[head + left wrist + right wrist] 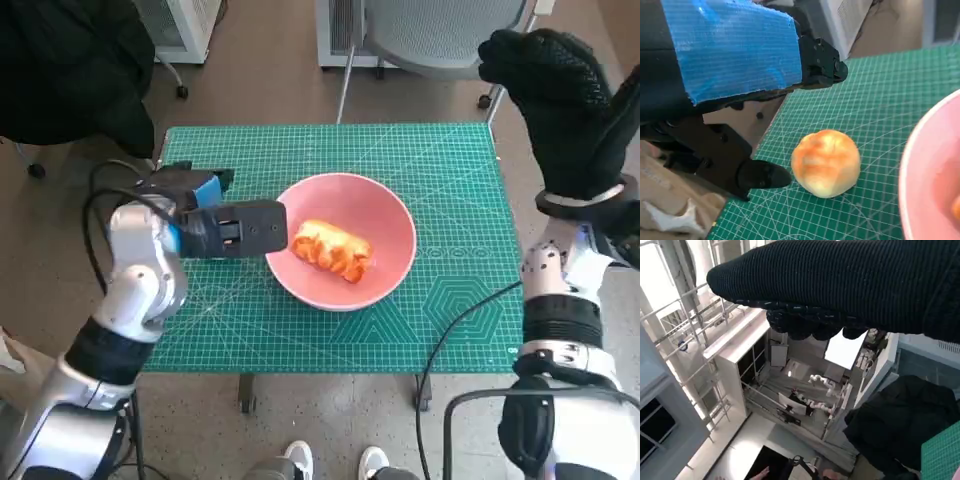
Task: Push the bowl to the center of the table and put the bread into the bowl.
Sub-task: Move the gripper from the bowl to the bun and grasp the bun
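left hand (235, 230), black with blue tape on its back, reaches rightward low over the green cutting mat (450, 290), its fingertips at the left rim of the pink bowl (385, 225). its fingers (762, 175) are spread and it has hold of nothing. in the left wrist view a round bread roll (826, 163) lies on the mat just beside those fingers, apart from them, with the bowl's rim close by. the bowl stands about mid-table, and inside it lies a long orange-brown bread (332, 250), ridged across its top. right hand (555, 100), in its knitted glove, is raised high off the far right corner of the mat, fingers up and loosely parted, nothing in it.
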Action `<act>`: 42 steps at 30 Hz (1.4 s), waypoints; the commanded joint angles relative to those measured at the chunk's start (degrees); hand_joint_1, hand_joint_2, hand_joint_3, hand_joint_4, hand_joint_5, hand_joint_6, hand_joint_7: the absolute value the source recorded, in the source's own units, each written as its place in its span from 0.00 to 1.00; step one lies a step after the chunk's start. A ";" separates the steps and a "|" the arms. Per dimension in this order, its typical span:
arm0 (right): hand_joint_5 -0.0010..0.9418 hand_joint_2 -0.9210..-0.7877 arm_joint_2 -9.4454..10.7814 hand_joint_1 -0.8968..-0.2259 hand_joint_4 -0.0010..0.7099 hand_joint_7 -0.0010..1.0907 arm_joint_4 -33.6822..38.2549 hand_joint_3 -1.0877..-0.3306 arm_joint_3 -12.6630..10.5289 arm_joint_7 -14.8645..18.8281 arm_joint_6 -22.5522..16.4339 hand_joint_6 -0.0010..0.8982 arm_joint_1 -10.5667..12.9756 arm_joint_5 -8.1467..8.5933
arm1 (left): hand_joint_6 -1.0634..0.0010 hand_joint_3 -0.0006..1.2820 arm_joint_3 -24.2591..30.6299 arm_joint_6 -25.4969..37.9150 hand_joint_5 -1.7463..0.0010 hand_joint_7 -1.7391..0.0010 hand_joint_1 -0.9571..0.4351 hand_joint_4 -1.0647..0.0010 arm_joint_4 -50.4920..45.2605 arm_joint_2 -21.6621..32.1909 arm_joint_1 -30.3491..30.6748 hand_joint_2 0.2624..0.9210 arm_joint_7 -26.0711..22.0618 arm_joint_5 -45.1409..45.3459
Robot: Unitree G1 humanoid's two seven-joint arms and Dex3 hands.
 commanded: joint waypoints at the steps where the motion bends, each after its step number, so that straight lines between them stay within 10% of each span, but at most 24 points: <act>1: 0.00 0.00 -0.11 0.19 0.34 0.00 0.19 0.46 -0.04 -0.05 0.00 0.33 0.79 -0.33 | 0.82 0.36 -1.42 -0.18 1.00 1.00 0.65 1.00 5.17 -1.48 -3.03 0.42 1.47 -0.07; 20: 0.00 0.00 -0.50 0.19 0.34 0.00 -1.18 0.46 -0.26 -0.18 0.60 0.33 1.60 -0.08 | 0.81 0.24 -4.30 -1.52 1.00 0.99 0.67 0.99 20.72 -6.06 -8.20 0.58 7.99 -2.53; 28: 0.00 0.00 -0.63 0.19 0.34 0.00 -2.78 0.46 -0.26 -0.36 0.77 0.33 2.39 -0.04 | 0.77 0.20 -3.60 -5.14 0.95 0.99 0.64 0.77 26.30 -6.94 -8.59 0.57 12.30 -6.14; 34: 0.00 0.00 -0.63 0.20 0.34 0.00 -3.88 0.46 -0.19 -0.71 0.88 0.33 3.03 -0.06 | 0.74 0.12 -4.26 -8.65 0.17 0.99 0.69 0.82 35.46 -8.47 -11.16 0.63 15.18 -8.72; 42: 0.00 0.00 -0.85 0.21 0.33 0.00 -4.90 0.45 0.08 -1.27 0.74 0.33 3.72 -0.37 | 0.45 0.11 -5.40 -12.20 0.01 0.91 0.69 0.67 44.44 -9.65 -13.62 0.63 17.37 -10.65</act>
